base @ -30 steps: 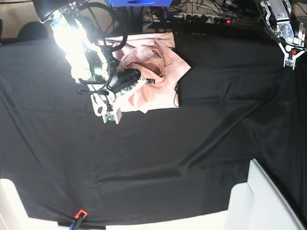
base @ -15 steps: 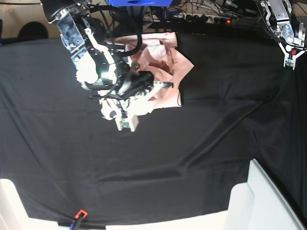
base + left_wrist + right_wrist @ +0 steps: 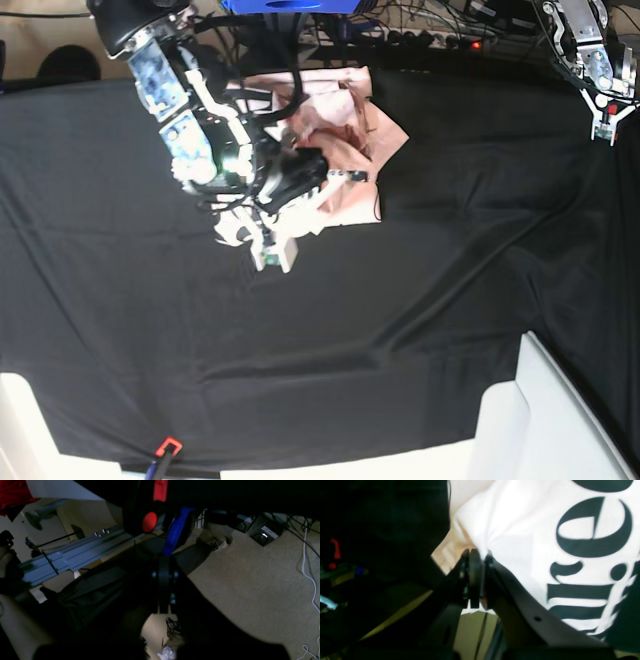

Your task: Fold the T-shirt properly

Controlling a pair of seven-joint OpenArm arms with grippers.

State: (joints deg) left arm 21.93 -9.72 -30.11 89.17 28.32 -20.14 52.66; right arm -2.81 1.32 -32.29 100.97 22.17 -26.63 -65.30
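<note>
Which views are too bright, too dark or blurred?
Right wrist view: the T-shirt is overexposed to white, its lettering blurred. Left wrist view: dark and underexposed around the left gripper. Base view: overexposed on the right gripper and the shirt beside it; black cloth shows folds.

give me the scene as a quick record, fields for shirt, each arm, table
shirt: pale pink T-shirt, bunched in a heap at the far side of the table, not folded; black lettering shows in the right wrist view
right gripper: shut on a fold of the T-shirt
left gripper: shut, holding nothing, raised at the far corner, away from the shirt
table: covered by a wrinkled black cloth
</note>
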